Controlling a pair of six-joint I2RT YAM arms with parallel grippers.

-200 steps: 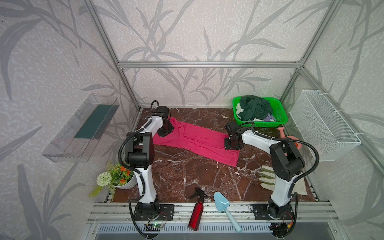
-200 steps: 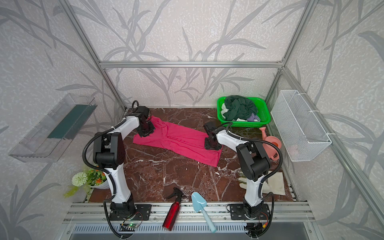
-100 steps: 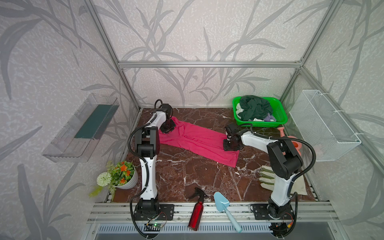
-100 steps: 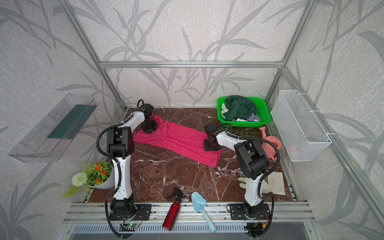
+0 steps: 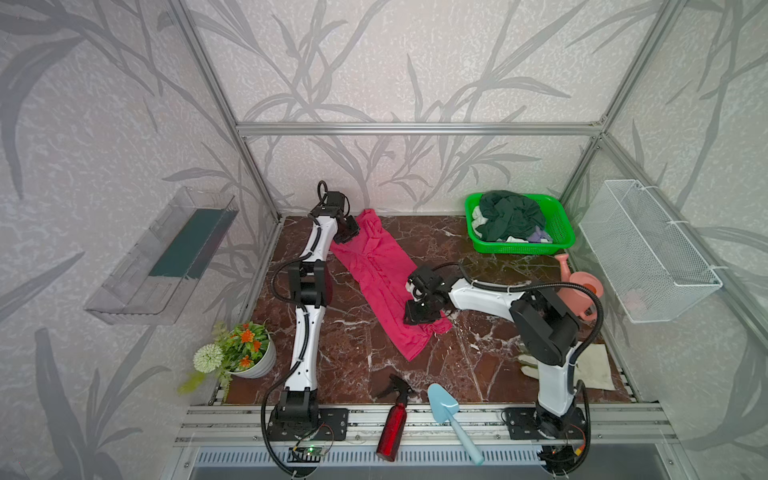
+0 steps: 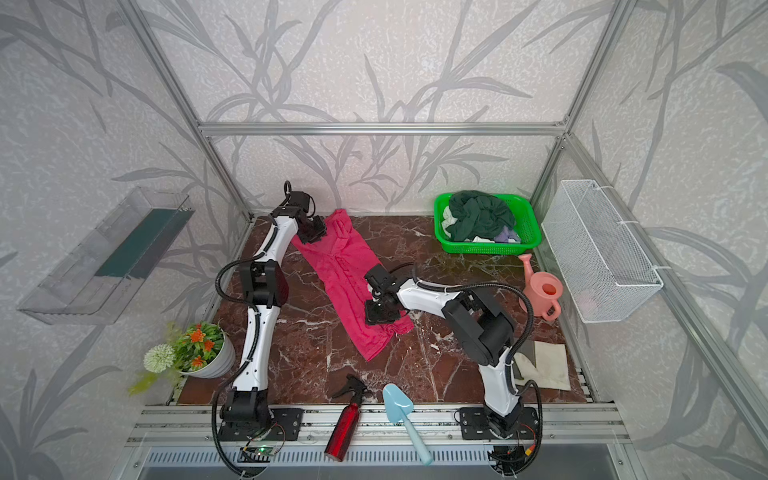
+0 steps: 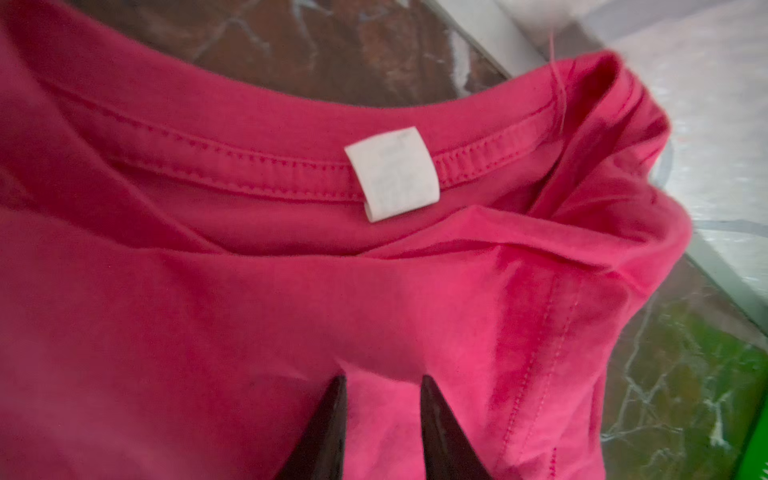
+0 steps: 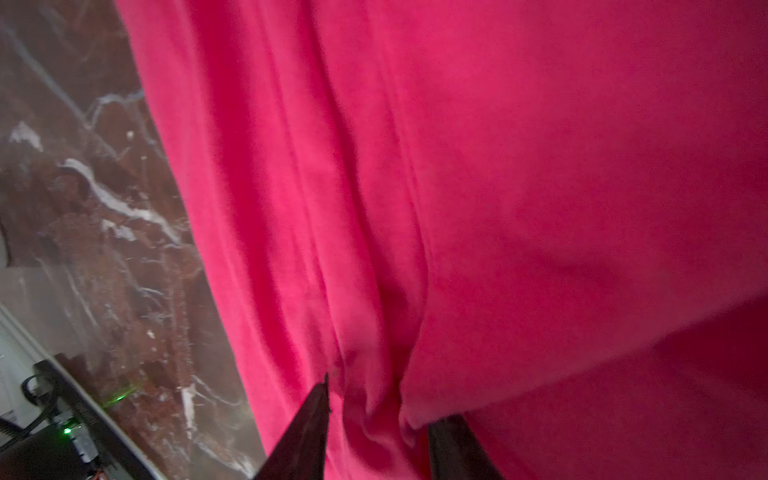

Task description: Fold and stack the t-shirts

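Between the dark fingers (image 8: 307,432) of the right gripper (image 8: 382,399), a ridge of the pink t-shirt (image 5: 382,274) is bunched up, the creases all running into the gap, though that one is part open around the cloth. The left gripper (image 7: 380,382) has its two tips set a little apart on the same shirt, just below the collar and its white label (image 7: 392,174). Cloth shows between the tips, but I cannot tell whether they are pinching it or only resting on it. In both top views the shirt lies drawn out as a long narrow strip across the brown marble table (image 5: 457,345). The left gripper is at the collar end by the back wall, and the right gripper is on the strip's right edge near its front end. In the back right corner sits a green basket (image 5: 523,249) with a dark green t-shirt (image 5: 511,216) heaped on top of paler shirts (image 5: 538,237). Just in front of the basket is a pink watering can (image 5: 577,291), and a pale glove (image 5: 594,370) lies behind the right arm's base. Along the front edge are a red spray bottle (image 5: 392,424) and a blue trowel (image 5: 446,409). A potted plant (image 5: 245,349) stands at the left.
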